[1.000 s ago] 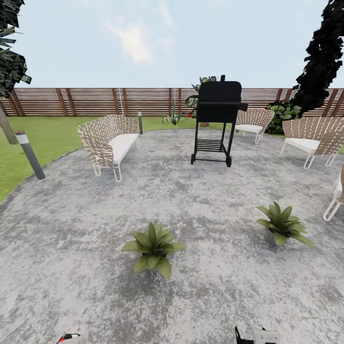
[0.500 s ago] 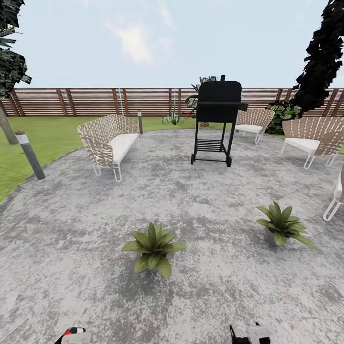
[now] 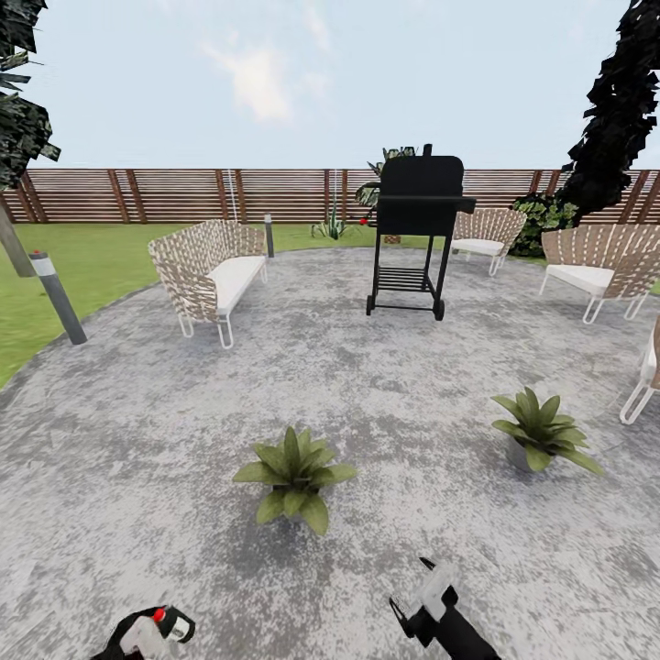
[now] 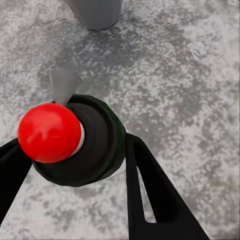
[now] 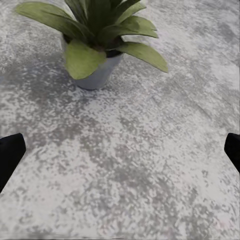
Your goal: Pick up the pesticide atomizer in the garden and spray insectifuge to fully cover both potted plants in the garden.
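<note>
Between the fingers of your left pincer [image 4: 75,190] you are gripping the sprayer [image 4: 75,142]; the right pincer [image 5: 120,150] is hanging released. Spraying from here risks falling short of both plants [image 3: 293,477].

The round grey paved area [image 3: 137,513] carries two potted plants [image 3: 293,477], wicker seats [image 3: 209,273] and a black grill [image 3: 417,234].

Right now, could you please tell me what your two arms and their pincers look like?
Both pincers have flat, matte black fingers. The left pincer shows two broad tapering fingers, one with a narrow slot. The right pincer sits on a white block above a black forearm, and its fingertips look blunt and plain. I can see no cables or markings.
</note>
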